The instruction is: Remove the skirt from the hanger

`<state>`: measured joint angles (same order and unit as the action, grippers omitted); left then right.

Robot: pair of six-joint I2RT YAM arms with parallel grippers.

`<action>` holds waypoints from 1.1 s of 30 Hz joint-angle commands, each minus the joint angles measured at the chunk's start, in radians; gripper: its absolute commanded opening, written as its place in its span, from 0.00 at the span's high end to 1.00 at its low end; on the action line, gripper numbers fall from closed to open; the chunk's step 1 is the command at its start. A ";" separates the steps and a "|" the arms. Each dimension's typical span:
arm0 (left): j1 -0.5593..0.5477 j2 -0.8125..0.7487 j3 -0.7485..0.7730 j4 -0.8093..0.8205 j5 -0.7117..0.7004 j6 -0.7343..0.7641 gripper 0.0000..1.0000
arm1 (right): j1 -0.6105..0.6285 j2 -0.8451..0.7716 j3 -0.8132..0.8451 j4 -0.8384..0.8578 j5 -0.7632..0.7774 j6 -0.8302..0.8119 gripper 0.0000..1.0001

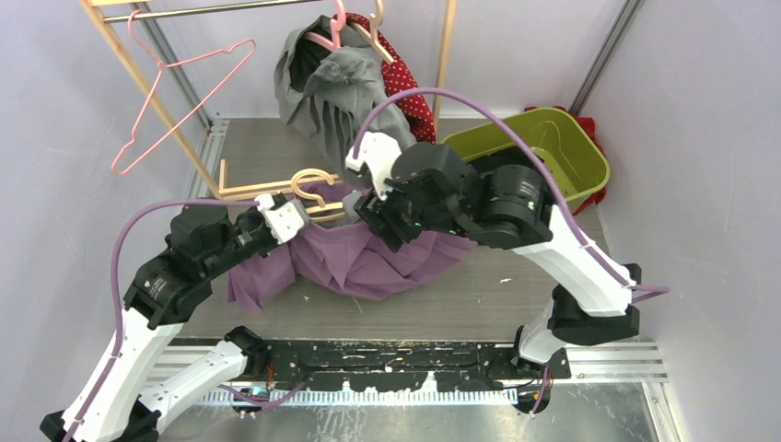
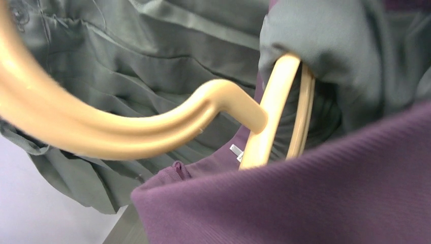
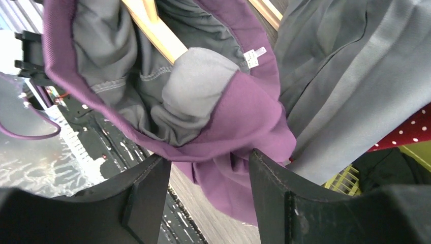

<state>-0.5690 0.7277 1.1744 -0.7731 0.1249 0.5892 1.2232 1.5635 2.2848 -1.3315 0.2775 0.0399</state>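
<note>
The skirt (image 1: 368,262) hangs off the hanger (image 1: 313,189), most of it slumped on the table (image 1: 516,285) below and in front of the hanger. Its waistband is hooked over the hanger's end on the right arm's side. The left gripper (image 1: 287,219) sits at the hanger's left end, out to the left of the hook. It looks clamped on the hanger, though its fingers don't show in its own camera. The right gripper (image 3: 208,161) is at the hanger's other end, jaws apart, with a fold of purple waistband dangling between the fingers (image 3: 145,195) and pinched by neither.

To my eye the step in hand is freeing that waistband from the hanger's end. To do it well, the right gripper wants to close on the purple band itself, just below the hanger's tip, not on the wood and not on the loose grey lining alone. Then it should draw outward along the hanger's arm and past the tip rather than straight down, while the left holds the hanger level and firm. The grey garment (image 1: 341,92) behind the hanger is close, so pull away from it and nothing snags
</note>
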 commanded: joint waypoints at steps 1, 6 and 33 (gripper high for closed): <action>0.003 -0.041 0.035 0.179 0.070 -0.007 1.00 | 0.007 0.039 0.035 0.046 0.001 -0.060 0.37; 0.002 -0.072 0.037 0.163 0.107 0.004 1.00 | 0.007 0.038 0.023 0.070 0.029 -0.081 0.36; 0.004 -0.106 0.111 0.272 0.292 -0.119 1.00 | 0.000 0.169 -0.106 0.143 -0.107 -0.137 0.52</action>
<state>-0.5613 0.6415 1.1751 -0.8288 0.2565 0.5892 1.2285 1.7206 2.2353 -1.2610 0.2188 -0.0807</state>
